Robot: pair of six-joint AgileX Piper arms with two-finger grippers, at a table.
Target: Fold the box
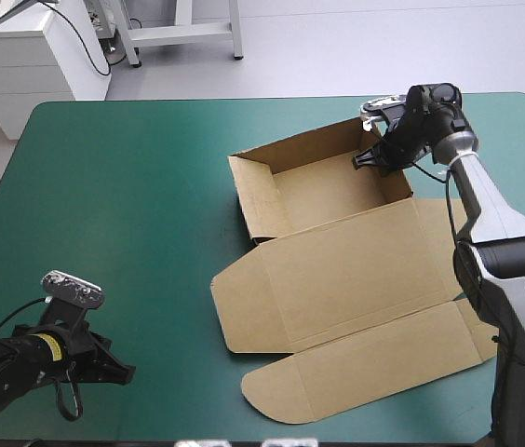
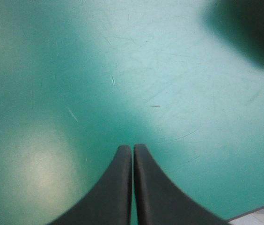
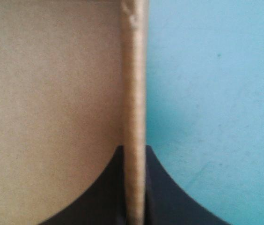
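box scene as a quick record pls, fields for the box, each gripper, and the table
box: brown box, an open tray with walls raised, toward the table's far side
lid: lid lying flat on the near side, flaps spread
right gripper: right gripper shut on the box, one tray wall between its fingers
left gripper: left gripper shut, holding nothing, near the table's near left corner, apart from the box
table: teal-green cover, bare under the left gripper

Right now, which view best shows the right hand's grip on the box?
The right wrist view: the box wall stands edge-on between the fingers of the right hand. The high view shows which wall it grips, not the pinch. The left wrist view shows mostly the table cover.
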